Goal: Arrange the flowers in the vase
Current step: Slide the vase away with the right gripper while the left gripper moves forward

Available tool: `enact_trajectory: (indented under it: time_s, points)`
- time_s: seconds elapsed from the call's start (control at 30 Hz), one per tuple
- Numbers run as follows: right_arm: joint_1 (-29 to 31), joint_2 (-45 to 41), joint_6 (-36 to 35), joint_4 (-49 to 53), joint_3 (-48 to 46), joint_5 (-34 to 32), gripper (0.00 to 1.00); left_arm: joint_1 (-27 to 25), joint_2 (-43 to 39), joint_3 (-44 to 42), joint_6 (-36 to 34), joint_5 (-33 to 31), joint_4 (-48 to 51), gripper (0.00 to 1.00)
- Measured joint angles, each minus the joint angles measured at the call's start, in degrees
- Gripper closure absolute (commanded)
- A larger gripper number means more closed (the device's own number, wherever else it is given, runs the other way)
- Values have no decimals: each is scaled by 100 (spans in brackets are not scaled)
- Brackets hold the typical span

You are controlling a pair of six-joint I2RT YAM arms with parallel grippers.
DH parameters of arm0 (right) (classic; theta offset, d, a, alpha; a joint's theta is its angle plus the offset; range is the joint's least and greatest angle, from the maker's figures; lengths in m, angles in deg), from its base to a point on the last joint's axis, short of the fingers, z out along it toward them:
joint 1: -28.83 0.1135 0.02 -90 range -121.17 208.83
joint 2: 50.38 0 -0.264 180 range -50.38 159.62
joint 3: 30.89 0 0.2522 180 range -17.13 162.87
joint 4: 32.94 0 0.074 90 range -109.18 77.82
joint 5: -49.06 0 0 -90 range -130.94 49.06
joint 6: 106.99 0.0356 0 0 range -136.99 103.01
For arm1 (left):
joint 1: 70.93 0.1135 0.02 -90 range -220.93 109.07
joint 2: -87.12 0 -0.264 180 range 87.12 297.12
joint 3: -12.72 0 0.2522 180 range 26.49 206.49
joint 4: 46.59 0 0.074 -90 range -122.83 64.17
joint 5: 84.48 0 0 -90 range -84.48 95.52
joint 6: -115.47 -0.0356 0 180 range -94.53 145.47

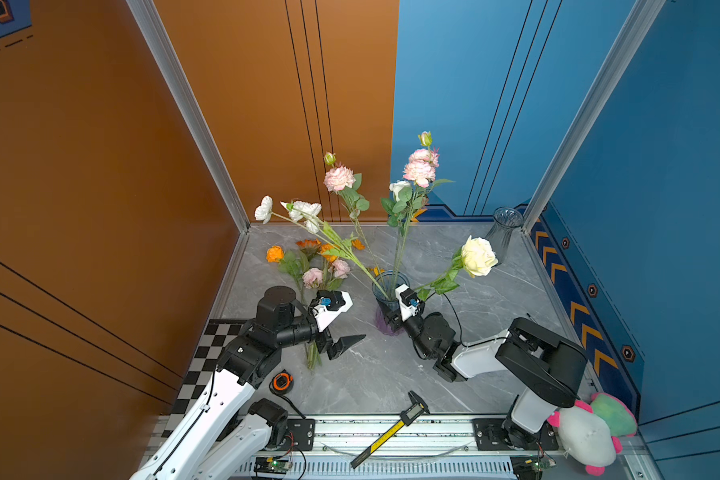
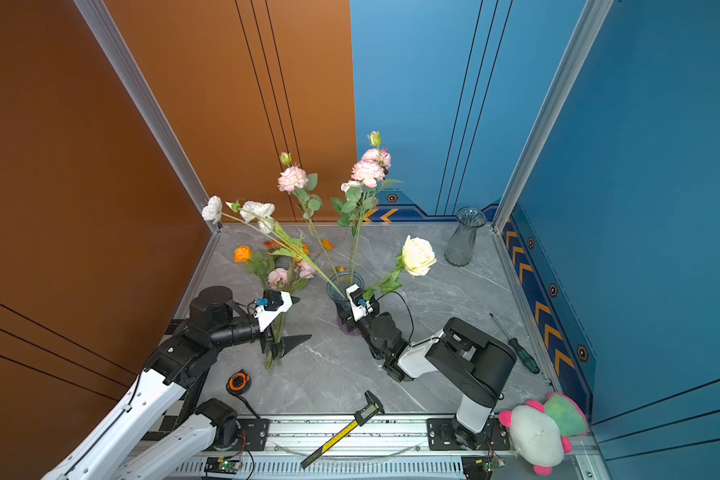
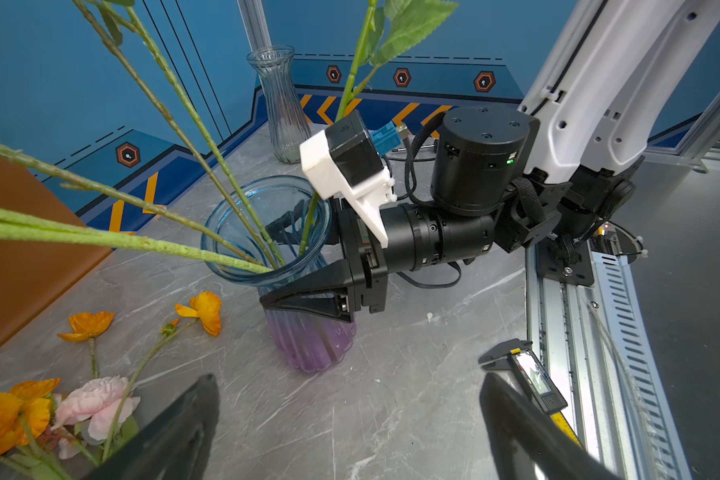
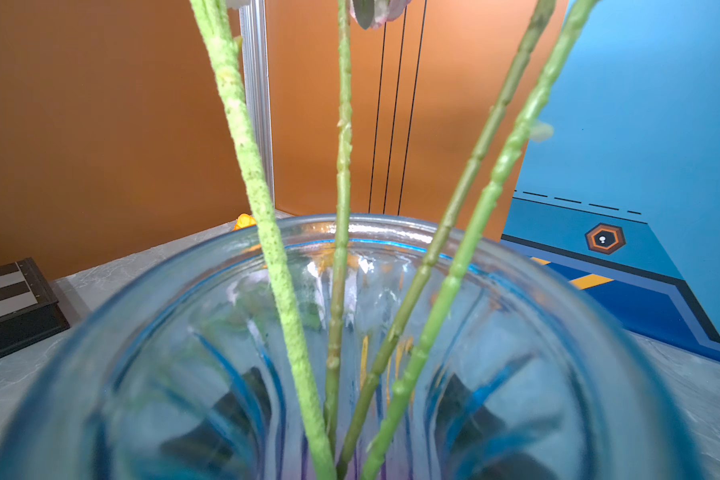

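Now right hand (image 3: pixel 267 264) straddles blue vase (image 3: pixel 308 345) holding flowers (image 1: pixel 418 172).

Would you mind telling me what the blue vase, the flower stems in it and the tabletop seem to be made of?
Blue vase: likely glass, glossy and see-through, ribbed, fading to purple at the base.
Flower stems: probably plastic, matte green, one with a grainy coating.
Tabletop: smooth grey marble look with pale veins; real stone or a print, I cannot tell.

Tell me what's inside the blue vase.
Several green stems stand in the blue vase, leaning apart. Their bottom ends are hidden behind the tinted, ribbed glass.
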Motion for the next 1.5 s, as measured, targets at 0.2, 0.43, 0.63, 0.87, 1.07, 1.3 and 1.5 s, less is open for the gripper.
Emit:
enact_trajectory:
  time_s: [0.2,0.43,0.63,0.87,1.07,1.3,1.5]
  points:
    - [11,-11,-28,2,0,-2,56,0,-17,0,0,-2,-2,2]
    - [35,-448,-61,396,-203,-61,58,0,-22,-11,0,-2,-7,2]
    - [42,-1200,-227,1091,-372,-146,59,0,-17,-79,2,-15,-26,2]
    - [-190,-1974,-380,1386,-413,-131,61,0,39,-85,2,-48,-46,2]
    - [-800,-2253,-511,1615,-313,74,61,7,186,-81,160,-24,-175,2]
    - [-1812,-2090,-389,2079,393,538,63,35,970,439,638,68,-1062,2]
    - [-2326,-1523,-149,2070,1196,909,63,42,1950,1143,636,151,-1705,2]
